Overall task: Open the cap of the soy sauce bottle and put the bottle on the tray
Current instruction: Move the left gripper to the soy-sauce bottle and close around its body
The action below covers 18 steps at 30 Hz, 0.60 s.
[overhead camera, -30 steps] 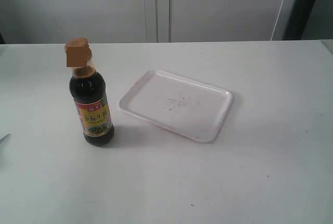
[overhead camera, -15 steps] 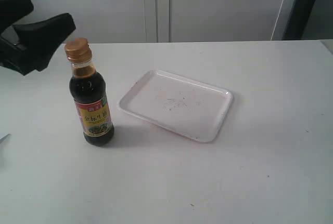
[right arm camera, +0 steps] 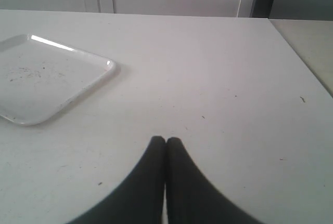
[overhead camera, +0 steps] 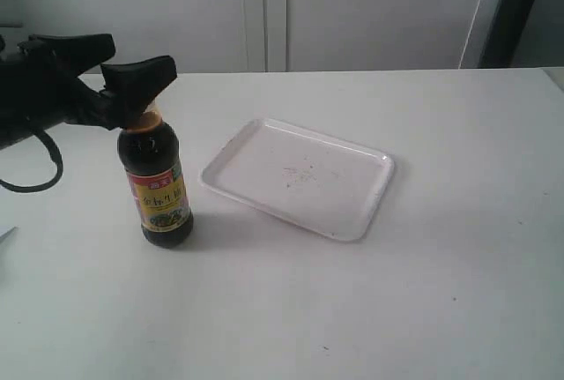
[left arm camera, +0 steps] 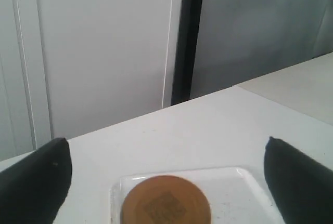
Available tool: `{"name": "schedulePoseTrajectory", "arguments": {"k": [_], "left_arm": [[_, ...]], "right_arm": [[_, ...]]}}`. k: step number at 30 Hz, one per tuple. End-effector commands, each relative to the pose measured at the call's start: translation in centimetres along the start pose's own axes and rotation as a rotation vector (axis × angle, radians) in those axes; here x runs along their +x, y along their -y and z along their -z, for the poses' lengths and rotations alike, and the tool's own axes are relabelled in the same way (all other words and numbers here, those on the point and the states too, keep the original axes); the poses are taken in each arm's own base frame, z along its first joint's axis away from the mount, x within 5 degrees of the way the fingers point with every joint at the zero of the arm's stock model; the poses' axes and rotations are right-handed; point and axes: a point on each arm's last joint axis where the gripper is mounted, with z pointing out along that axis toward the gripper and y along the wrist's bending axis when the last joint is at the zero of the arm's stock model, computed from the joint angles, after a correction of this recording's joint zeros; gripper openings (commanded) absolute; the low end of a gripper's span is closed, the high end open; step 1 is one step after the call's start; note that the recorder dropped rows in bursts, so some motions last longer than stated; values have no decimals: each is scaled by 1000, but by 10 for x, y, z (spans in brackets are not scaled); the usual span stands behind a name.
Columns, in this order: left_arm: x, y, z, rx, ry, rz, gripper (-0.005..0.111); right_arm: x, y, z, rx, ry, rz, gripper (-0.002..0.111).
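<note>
The soy sauce bottle (overhead camera: 159, 190) stands upright on the white table, left of the tray (overhead camera: 300, 177), which holds nothing. My left gripper (overhead camera: 141, 61) is open at the bottle's top, with one black finger on either side of the cap (left arm camera: 165, 203) and a wide gap to each. In the exterior view the near finger (overhead camera: 141, 78) hides most of the cap. In the left wrist view the gripper (left arm camera: 165, 143) looks over the round orange-brown cap onto the tray's rim (left arm camera: 244, 174). My right gripper (right arm camera: 165, 141) is shut on nothing, low over bare table, with the tray (right arm camera: 47, 78) off to one side.
White cabinet doors (overhead camera: 264, 10) close off the back of the table. A dark post (overhead camera: 515, 10) stands at the back right. The left arm's black cable (overhead camera: 40, 177) loops down near the table's left edge.
My left gripper has come in from the left edge and moved right, so its open fingers now straddle the cap. The bottle and tray have not moved.
</note>
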Motion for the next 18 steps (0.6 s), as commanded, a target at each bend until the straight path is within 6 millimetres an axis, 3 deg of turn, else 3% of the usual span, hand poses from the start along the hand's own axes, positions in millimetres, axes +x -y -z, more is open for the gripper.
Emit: {"name": "schedulePoseTrajectory", "arguments": {"k": [1,18], "left_arm": [[12,-3,-7,11,-19,-16,105],[66,-9,-16,59,-159,-29,105]], "right_arm": [[1,0,0,5,5,3,0],[1,0,0,4,5,1,0]]}}
